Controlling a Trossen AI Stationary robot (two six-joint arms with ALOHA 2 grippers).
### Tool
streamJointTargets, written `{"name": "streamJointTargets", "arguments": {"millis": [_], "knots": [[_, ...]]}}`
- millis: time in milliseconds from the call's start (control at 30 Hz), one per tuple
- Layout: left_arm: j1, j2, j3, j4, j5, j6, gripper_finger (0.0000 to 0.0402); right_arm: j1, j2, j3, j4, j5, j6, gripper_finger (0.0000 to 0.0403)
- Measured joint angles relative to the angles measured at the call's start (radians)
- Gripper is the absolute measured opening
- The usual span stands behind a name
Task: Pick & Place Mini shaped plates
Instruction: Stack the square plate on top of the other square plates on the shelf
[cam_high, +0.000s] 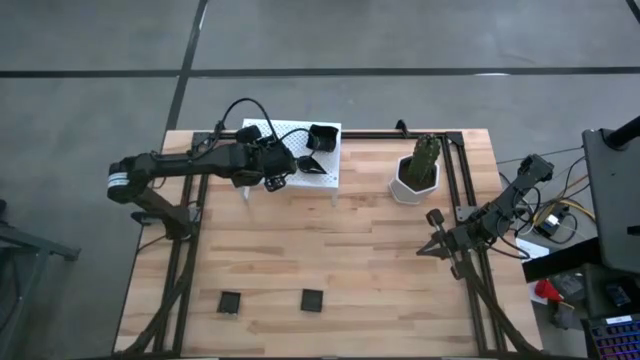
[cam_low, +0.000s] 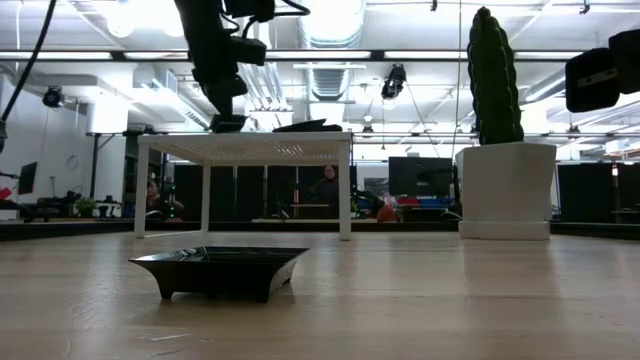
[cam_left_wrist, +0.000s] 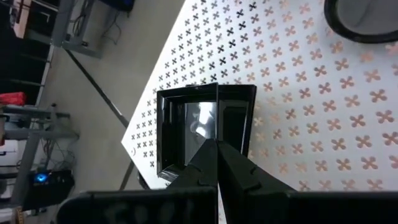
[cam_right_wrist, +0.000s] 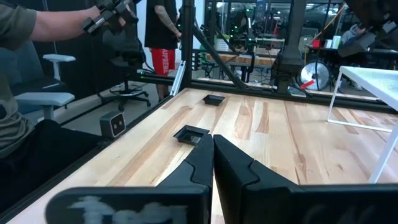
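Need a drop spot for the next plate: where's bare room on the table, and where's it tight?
Free: the wide middle of the table, between the white rack, the cactus pot and the two square plates near the front edge. Also the front right corner. Crowded: the rack top, with black plates and the left gripper there. Right gripper waits at the right edge.

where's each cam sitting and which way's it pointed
High: overhead, straight down on table, both arms.
Low: table height, level across past a black plate; an arm above.
Left wrist: over white rack, left gripper shut on square plate.
Right wrist: along table, right gripper shut.
All share the rack.
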Motion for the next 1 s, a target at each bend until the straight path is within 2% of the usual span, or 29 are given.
{"name": "streamJointTargets", "arguments": {"millis": [767,1000], "knots": [[0.016,0.023,-0.006,0.053,-0.005,0.032,0.0000,0.000,0.000,0.000,0.000,0.000,0.000,0.0008],[0.017,0.024,-0.049,0.069,-0.004,0.064,0.0000,0.000,0.001,0.000,0.000,0.000,0.002,0.0008]]}}
